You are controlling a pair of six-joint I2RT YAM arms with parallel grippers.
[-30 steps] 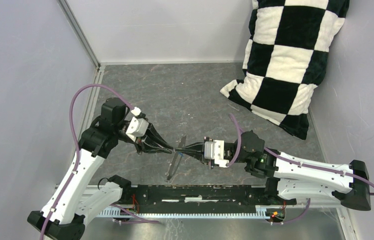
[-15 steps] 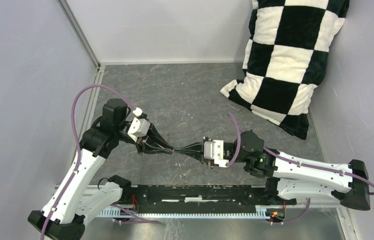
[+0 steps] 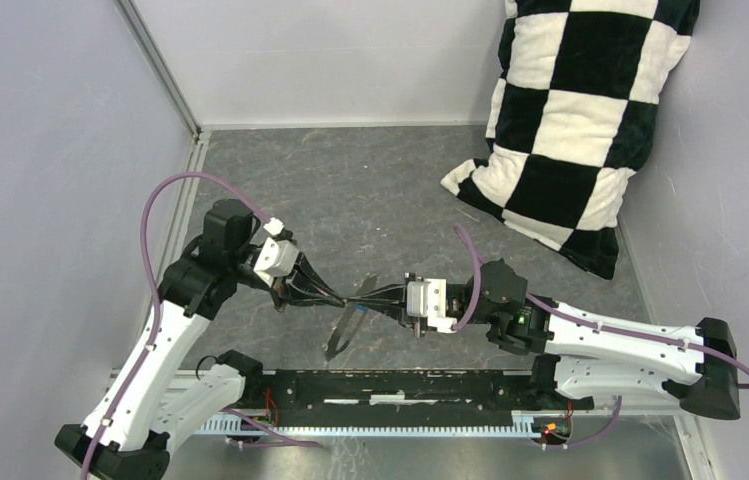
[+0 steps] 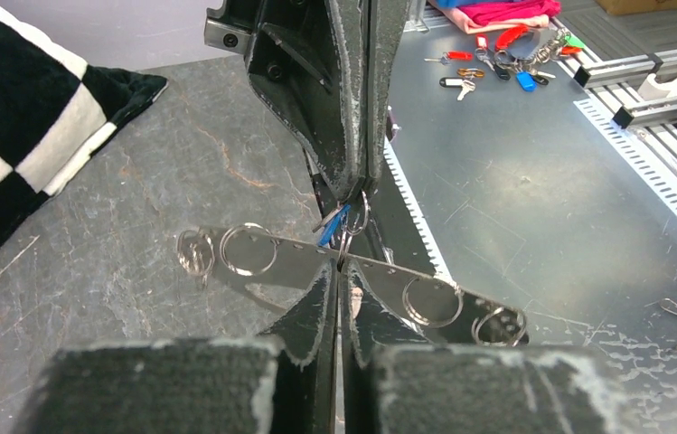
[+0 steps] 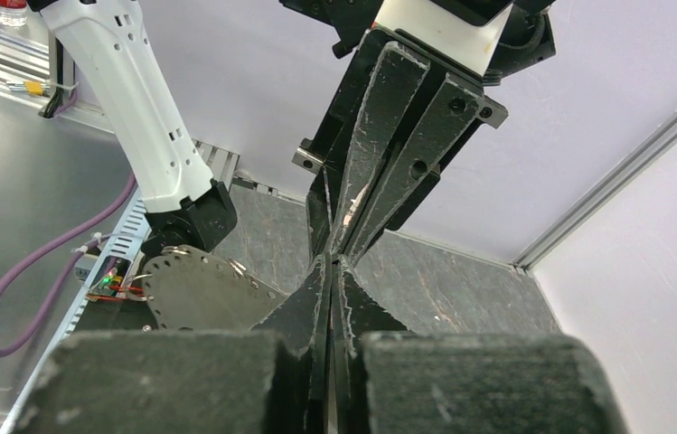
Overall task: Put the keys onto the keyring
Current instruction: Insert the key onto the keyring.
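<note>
Below, grey marbled tabletop [image 3: 370, 190]; pale walls [image 3: 50, 150].

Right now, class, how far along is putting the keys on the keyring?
Done: no key clearly threaded. In hand: the right gripper, shut, and the left gripper, jaws nearly together, meet tip to tip at the keyring, the blue key dangling between them. Left: confirming that key sits on the ring.

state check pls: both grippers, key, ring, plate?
left gripper: shut, tip to tip with the right.
right gripper: shut, key and ring at its tips.
blue key: hanging at those tips; threaded or not, unclear.
keyring: dangling beside the key.
metal plate: raised, tilted, rings on it.
</note>
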